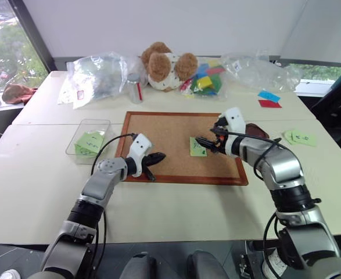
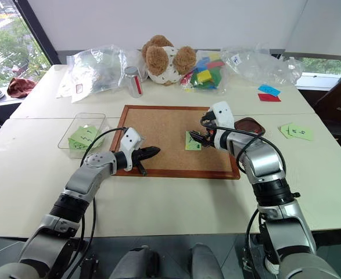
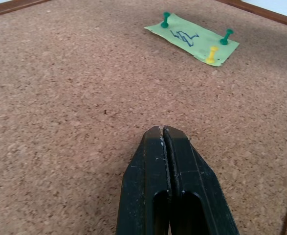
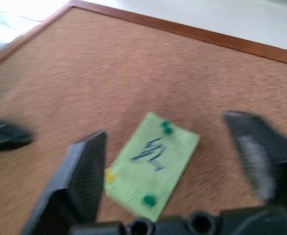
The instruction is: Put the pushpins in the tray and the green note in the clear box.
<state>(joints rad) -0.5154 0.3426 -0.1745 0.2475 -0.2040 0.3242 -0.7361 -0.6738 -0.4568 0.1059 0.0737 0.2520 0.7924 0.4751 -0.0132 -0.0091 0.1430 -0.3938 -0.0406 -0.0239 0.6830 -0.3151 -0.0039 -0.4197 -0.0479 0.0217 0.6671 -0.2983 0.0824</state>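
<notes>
The note (image 4: 150,164), pinned to the corkboard (image 1: 164,125) by pushpins (image 3: 165,18) (two green, one yellow), lies between the right gripper's (image 4: 182,161) spread jaws; the left gripper's (image 3: 168,142) jaws are pressed together.

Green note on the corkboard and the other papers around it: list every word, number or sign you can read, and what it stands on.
None can be read.
Green note: a dark blue scribble, no legible word.
Notes in the clear box: dark marks, too small.
Green notes on the table: marks too small.
</notes>
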